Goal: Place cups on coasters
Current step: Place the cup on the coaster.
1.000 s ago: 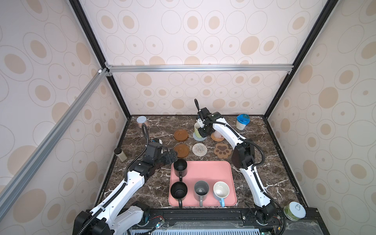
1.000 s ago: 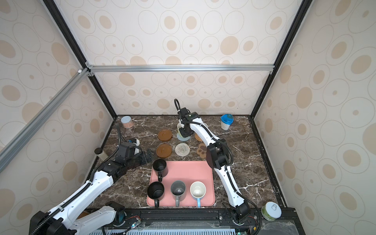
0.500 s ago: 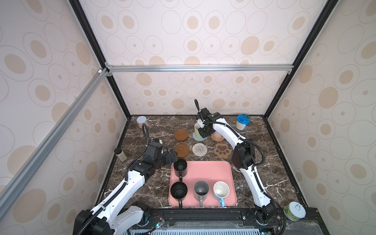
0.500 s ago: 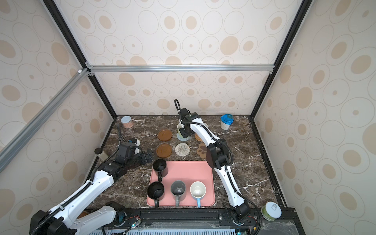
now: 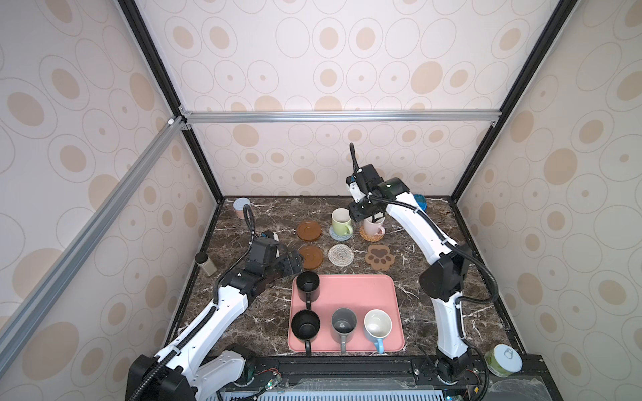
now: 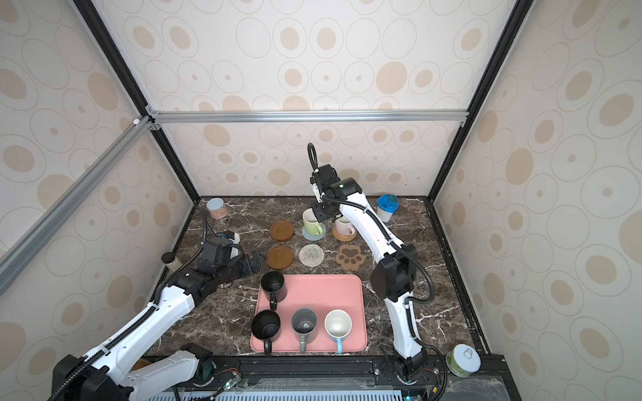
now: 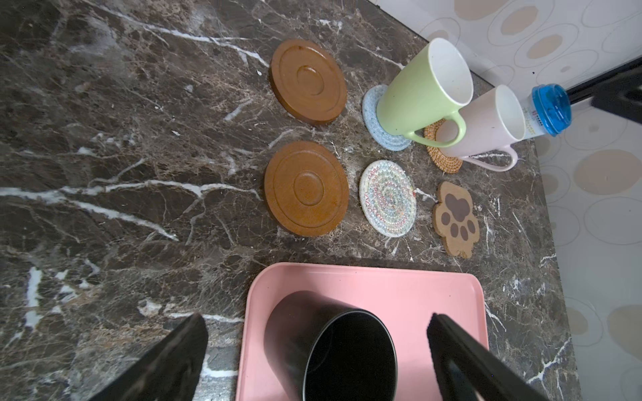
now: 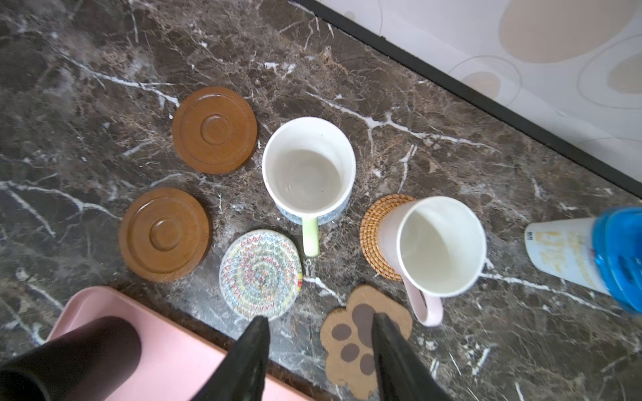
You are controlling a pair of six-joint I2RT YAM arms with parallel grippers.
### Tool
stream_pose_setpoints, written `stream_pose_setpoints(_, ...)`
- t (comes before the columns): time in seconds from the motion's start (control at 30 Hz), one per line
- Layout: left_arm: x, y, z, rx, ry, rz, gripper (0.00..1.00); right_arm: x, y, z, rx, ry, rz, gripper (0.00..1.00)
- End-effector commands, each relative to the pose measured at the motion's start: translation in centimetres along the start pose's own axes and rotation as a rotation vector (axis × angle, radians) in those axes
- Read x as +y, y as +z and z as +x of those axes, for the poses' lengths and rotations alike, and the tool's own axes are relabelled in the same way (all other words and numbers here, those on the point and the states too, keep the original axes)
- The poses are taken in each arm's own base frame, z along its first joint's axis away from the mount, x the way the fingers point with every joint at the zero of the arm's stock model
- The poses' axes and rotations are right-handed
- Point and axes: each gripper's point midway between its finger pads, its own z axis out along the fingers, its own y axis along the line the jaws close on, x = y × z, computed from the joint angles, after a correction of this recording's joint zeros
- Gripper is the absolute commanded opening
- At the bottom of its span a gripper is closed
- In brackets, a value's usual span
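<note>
Right claw [image 8: 319,319] is part open with nothing between its fingers. In a top view it looks to be just above the pink mug [image 5: 373,225], though the wrist hides the tips. Pink mug stands on the orange rattan coaster [image 5: 370,237], and the green mug [image 5: 341,222] stands on the blue-grey crochet coaster [image 5: 342,236].

Left claw [image 7: 316,319] is spread wide, a finger on either side of a black mug [image 7: 330,347] on the pink tray [image 5: 347,288], with no contact seen. Second black mug [image 5: 305,324], grey mug [image 5: 344,324] and light blue mug [image 5: 377,324] are also on the tray.

Two brown discs [image 5: 309,230] [image 5: 310,257], the woven round [image 5: 340,254] and the paw coaster [image 5: 379,257] lie bare on the table [image 5: 434,312].
</note>
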Motion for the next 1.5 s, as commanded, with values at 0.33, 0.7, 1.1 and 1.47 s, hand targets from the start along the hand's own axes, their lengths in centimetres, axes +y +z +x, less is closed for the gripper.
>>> stream_pose_setpoints(0.33, 0.5, -0.6, -0.5, 0.015, 0.044, -0.059, 1.00, 1.3, -5.4, 9.2, 0.016, 0.152, -0.082, 0.54)
stream_pose_setpoints(0.7, -1.0, -0.1, 0.2, 0.091, 0.140, -0.121, 1.00, 1.5, -6.7, 16.4, 0.075, 0.239, -0.062, 0.55)
stream_pose_setpoints(1.1, -2.8, -1.6, 3.1, 0.166, 0.162, -0.124, 0.95, 1.6, -6.6, 18.3, 0.094, 0.288, -0.067, 0.55)
stream_pose_setpoints(1.47, -3.6, -2.5, 7.4, 0.259, 0.191, -0.140, 0.86, 1.7, -6.6, 19.1, 0.102, 0.288, -0.076, 0.56)
